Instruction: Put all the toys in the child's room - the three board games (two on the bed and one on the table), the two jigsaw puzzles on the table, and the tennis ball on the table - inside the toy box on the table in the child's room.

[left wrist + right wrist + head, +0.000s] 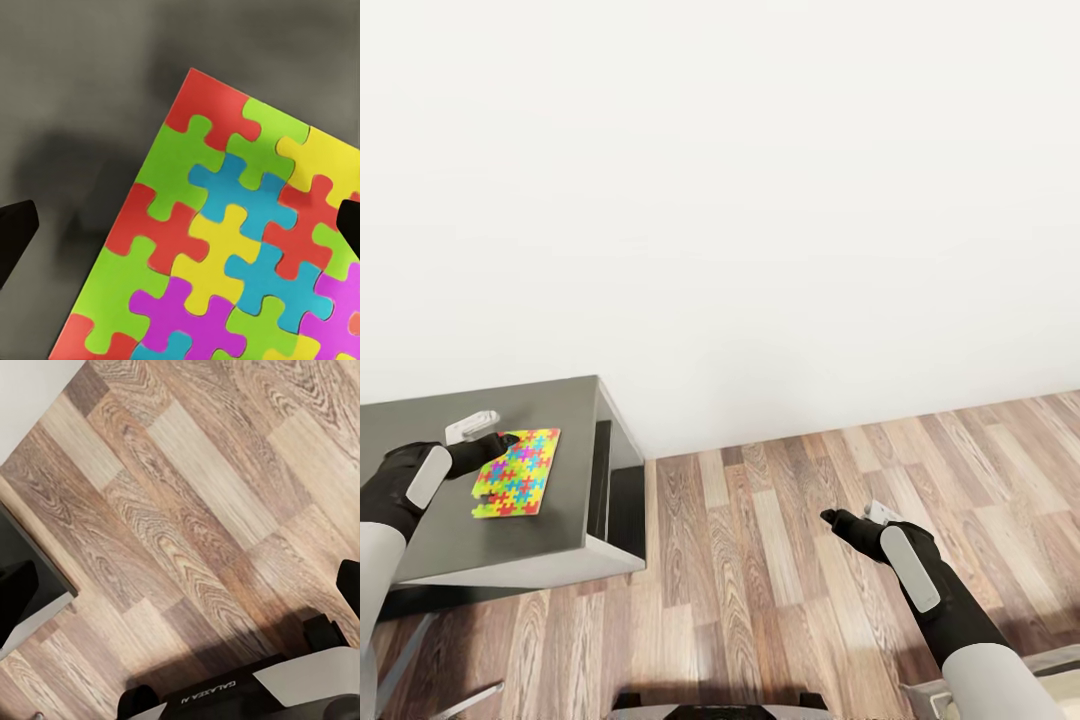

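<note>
Jigsaw puzzle (517,472) lies flat at the table's (560,400) right end; my left gripper (180,225) hovers spread above its far corner for pickup, right gripper (847,522) idle, open.

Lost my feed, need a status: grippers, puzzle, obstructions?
Left gripper open, poised over jigsaw puzzle flat on table. Right gripper open, empty, above floor. Nothing obstructing puzzle.

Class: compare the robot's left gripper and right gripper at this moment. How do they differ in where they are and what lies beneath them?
The left gripper hangs over the table, at the jigsaw puzzle; the right gripper hangs over the wood floor. Colourful pieces lie between the left gripper's fingers in its wrist view; planks lie between the right's. Both are open and hold nothing.
</note>
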`<state>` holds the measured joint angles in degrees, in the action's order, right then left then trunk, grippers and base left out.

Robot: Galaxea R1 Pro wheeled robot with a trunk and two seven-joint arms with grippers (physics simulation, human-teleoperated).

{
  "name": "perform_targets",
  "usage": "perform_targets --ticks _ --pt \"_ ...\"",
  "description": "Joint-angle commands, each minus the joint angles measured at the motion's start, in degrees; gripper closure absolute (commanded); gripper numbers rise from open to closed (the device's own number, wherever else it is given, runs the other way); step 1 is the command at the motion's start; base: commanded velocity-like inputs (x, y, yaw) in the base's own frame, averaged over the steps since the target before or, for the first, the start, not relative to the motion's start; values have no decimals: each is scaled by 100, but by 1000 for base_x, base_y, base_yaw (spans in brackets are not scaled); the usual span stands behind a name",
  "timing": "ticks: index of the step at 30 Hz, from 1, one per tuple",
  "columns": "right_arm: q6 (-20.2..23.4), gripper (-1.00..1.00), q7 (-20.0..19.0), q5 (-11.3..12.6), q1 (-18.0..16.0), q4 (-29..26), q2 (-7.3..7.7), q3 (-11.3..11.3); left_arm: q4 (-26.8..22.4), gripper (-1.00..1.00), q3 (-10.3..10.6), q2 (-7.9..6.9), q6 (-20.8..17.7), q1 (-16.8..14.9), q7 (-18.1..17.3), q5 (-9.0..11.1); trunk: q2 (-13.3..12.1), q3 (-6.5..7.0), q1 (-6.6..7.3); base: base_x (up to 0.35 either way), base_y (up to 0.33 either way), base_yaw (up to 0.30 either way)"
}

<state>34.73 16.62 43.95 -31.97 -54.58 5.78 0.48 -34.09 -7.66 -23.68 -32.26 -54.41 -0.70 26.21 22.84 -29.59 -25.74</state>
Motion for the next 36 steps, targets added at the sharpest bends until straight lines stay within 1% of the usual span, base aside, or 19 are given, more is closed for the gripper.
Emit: perform_targets --ticks 1,9,36 --pt "15 -100 52 60 -2 -9 2 5 -2 -100 -19 3 -35 1 -9 -10 8 -18 -4 0 0 0" --pt "11 -100 52 60 -2 -16 5 6 -1 -100 -22 3 -35 2 -9 -10 8 -80 -4 0 0 0" --pt "8 -100 52 59 -2 -18 2 10 -1 -100 -25 -2 -41 1 -78 5 8 -86 -4 0 -97 0"
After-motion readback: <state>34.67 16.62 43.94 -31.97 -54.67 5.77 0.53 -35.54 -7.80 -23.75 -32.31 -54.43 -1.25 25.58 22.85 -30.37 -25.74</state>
